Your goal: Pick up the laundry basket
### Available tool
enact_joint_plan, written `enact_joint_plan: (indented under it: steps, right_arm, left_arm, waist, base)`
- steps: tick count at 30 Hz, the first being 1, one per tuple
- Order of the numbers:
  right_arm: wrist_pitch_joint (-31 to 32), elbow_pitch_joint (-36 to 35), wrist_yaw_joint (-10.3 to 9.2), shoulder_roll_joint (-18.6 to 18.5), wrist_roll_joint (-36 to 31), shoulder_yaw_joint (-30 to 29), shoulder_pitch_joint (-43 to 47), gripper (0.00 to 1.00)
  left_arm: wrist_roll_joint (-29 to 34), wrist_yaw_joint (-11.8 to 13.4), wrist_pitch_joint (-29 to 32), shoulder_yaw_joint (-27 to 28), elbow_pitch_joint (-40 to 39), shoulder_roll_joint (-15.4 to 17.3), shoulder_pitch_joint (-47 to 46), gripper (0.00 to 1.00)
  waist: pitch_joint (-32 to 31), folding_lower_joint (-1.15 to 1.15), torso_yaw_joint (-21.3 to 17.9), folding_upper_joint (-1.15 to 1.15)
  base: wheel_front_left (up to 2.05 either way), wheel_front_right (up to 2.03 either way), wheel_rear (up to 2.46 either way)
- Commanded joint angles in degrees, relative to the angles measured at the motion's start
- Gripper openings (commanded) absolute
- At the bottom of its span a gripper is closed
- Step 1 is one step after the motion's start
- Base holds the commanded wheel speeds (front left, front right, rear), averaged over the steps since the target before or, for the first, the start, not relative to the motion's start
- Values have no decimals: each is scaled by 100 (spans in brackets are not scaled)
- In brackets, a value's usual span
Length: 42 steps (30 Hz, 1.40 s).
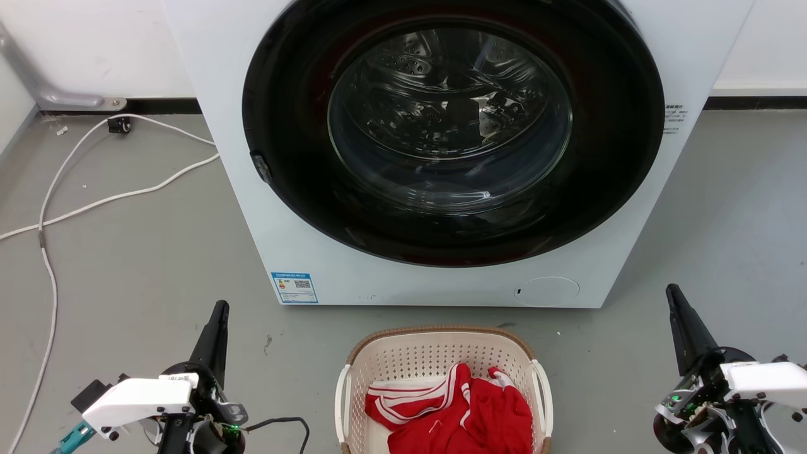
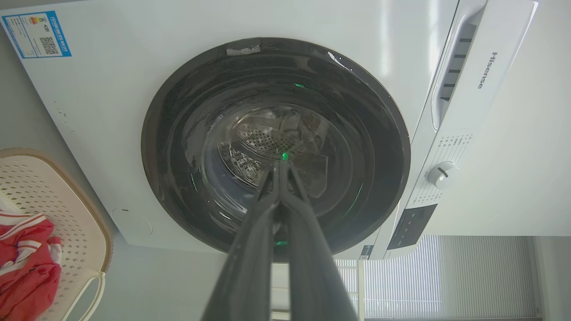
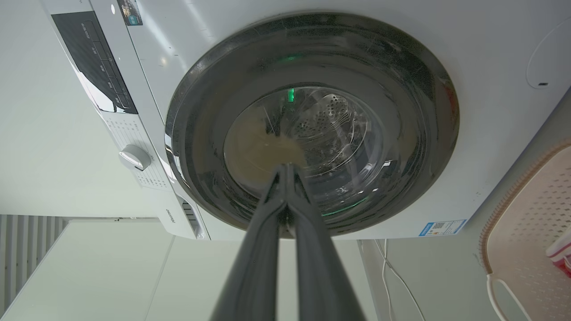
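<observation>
Reach not yet begun: left gripper [image 2: 280, 166] and right gripper [image 3: 286, 167], fingers clenched and empty, flank the laundry basket [image 1: 429, 359]; next they likely must open toward its side handles [image 1: 341, 403].

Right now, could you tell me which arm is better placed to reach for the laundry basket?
Left, but only marginally: in the head view the left end effector appears slightly nearer the laundry basket than the right end effector. Both are shut and flank it without touching.

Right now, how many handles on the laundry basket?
2: left handle and right handle, on either side of the laundry basket; near end cropped, more may hide.
</observation>
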Motion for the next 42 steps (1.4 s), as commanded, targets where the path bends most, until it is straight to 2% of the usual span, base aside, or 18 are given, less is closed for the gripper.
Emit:
enact_joint_plan:
  steps: [1,33,34,42]
  right_arm:
    - [16,4,0,21,-21,-12,-68,0]
    - [26,5,0,30,-38,-24,-70,0]
    - [10,0,0,9,-2,-14,-1,100]
    - [-134,10,-1,21,-81,43,185,100]
  left_arm:
    - [25,-12,19,20,7,-7,-56,0]
    - [49,-12,30,42,8,-20,-58,0]
    - [10,0,25,21,0,-16,-2,100]
    - [80,2,-116,-74,35,-43,156,100]
  waist:
    - [0,0,0,0]
    - [0,0,0,0]
    - [0,0,0,0]
    - [1,0,-1,0]
  base:
    - [0,0,0]
    - [0,0,0]
    - [0,0,0]
    - [0,0,0]
